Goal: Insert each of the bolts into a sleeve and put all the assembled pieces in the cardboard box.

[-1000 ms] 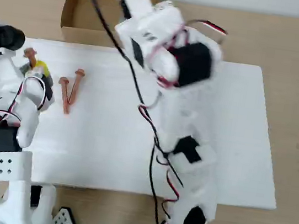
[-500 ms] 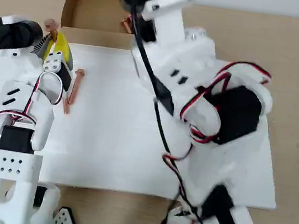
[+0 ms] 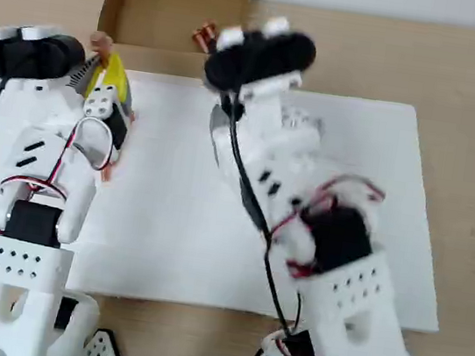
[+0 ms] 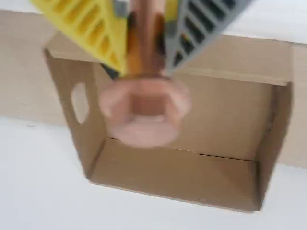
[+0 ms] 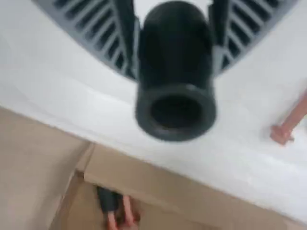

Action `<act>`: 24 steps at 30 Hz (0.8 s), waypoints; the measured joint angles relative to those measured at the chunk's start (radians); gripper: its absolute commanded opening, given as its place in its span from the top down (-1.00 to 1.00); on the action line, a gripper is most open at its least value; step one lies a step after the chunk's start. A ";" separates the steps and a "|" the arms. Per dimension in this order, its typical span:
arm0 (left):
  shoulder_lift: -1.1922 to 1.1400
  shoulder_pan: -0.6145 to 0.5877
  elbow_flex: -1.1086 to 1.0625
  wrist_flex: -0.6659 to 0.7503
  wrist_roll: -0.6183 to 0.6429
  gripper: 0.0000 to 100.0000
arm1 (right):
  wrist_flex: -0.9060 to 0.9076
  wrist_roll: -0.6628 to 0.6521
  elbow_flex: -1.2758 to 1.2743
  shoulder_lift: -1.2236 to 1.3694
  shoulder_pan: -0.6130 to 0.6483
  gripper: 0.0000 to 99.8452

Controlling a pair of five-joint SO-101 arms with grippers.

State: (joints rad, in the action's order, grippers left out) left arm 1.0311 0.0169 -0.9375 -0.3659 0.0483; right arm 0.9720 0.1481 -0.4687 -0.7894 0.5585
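One cardboard box (image 3: 167, 18) sits at eleven o'clock on the table, an assembled piece (image 3: 204, 37) inside. Near its five o'clock corner the right gripper (image 5: 175, 62) clamps a black sleeve (image 5: 175, 100). At the box's seven o'clock, the left gripper (image 4: 144, 62) pinches a copper bolt (image 4: 144, 112).

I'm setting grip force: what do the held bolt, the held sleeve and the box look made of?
Bolt: copper-coloured, matte hex head; metal or plastic, I cannot tell which. Sleeve: black, smooth, with a slight sheen, so probably plastic or rubber. Box: plain brown cardboard, matte, with a cut handhole.
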 measured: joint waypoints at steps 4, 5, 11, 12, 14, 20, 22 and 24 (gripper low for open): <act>0.000 0.003 0.000 0.000 -0.037 0.99 | -0.083 0.000 -0.178 -0.115 0.000 0.98; 0.000 0.005 0.000 0.000 -0.055 0.99 | -0.092 0.000 -0.207 -0.135 0.000 0.98; 0.000 0.081 -0.023 0.000 -0.077 0.99 | -0.296 -0.026 -0.436 -0.244 0.000 0.98; 0.002 0.095 -0.023 0.000 -0.077 0.99 | -0.342 -0.051 -0.483 -0.267 0.000 0.98; 0.000 0.124 -0.032 0.000 -0.077 0.99 | -0.434 -0.098 -0.578 -0.322 0.000 0.98; 0.002 0.187 -0.041 0.000 -0.083 0.99 | -0.526 -0.120 -0.744 -0.499 0.040 0.98; 0.003 0.206 -0.043 0.000 -0.083 0.99 | -0.526 -0.120 -0.784 -0.537 0.072 0.98; 0.003 0.227 -0.046 0.000 -0.083 0.99 | -0.526 -0.120 -0.829 -0.560 0.086 0.98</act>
State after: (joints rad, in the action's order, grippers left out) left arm 1.0342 0.2440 -0.9835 -0.3659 -0.0345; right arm 0.4457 0.0284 -1.2973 -1.3495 0.6444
